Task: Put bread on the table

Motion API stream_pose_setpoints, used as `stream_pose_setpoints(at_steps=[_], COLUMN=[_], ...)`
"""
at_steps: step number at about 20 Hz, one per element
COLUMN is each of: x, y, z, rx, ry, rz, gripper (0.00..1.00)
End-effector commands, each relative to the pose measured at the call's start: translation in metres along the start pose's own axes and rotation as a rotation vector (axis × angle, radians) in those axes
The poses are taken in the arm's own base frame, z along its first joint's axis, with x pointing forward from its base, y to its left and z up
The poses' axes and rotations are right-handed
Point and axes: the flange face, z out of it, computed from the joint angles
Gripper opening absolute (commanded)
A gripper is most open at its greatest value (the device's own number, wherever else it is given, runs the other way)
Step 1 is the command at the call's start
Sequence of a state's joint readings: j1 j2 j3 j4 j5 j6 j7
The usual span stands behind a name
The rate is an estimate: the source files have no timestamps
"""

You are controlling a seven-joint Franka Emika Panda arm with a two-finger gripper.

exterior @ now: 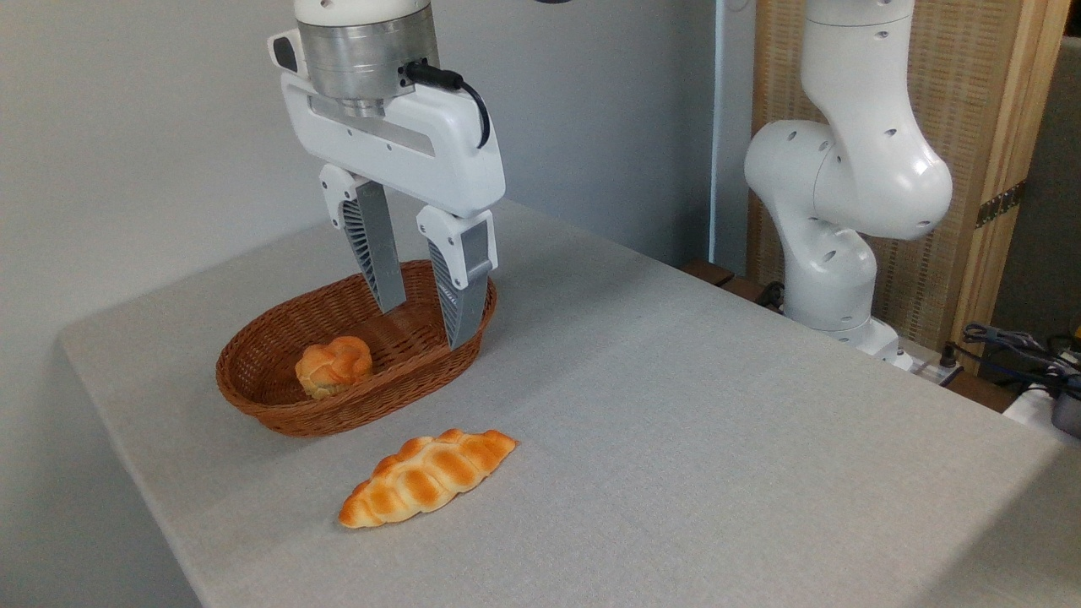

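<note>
Where the grey cloth of the table (676,405) bears one brown wicker basket (279,414), one bread (334,366) lies inside it, toward its left half. One gripper (422,325) hangs over the basket's right end, fingers spread, holding nothing. One braided loaf (426,477) lies on the cloth just in front of the basket. No writing is legible.

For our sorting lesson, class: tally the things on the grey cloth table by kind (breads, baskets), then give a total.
Breads: 2, the small round knotted golden-orange bun inside the basket, and the long pointed braided golden loaf on the light grey woven cloth table.
Baskets: 1, the brown oval wicker basket.
Total: 3.
The open two-finger gripper above the basket is not counted.
</note>
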State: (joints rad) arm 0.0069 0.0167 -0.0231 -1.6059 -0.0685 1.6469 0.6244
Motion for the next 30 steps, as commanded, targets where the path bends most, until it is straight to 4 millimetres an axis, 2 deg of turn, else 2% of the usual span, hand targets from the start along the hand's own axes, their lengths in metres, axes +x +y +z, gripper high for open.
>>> stream_pose_setpoints(at_steps=[1, 15, 18, 22, 24, 26, 29, 30], x=[-0.001, 0.0, 0.008, 0.026, 0.041, 0.065, 0.084, 0.087], y=[0.004, 0.005, 0.016, 0.037, 0.053, 0.085, 0.121, 0.127], z=[-0.002, -0.001, 0.0, 0.008, 0.02, 0.045, 0.083, 0.09], rx=[-0.014, -0.015, -0.015, -0.012, -0.03, -0.045, -0.042, -0.043], ry=[0.003, 0.001, 0.008, 0.034, 0.086, 0.143, 0.17, 0.174], rz=[0.017, 0.02, 0.035, 0.062, 0.048, 0.055, 0.078, 0.084], gripper=[1.0, 1.0, 1.0, 1.0, 1.0, 1.0, 1.0, 1.0])
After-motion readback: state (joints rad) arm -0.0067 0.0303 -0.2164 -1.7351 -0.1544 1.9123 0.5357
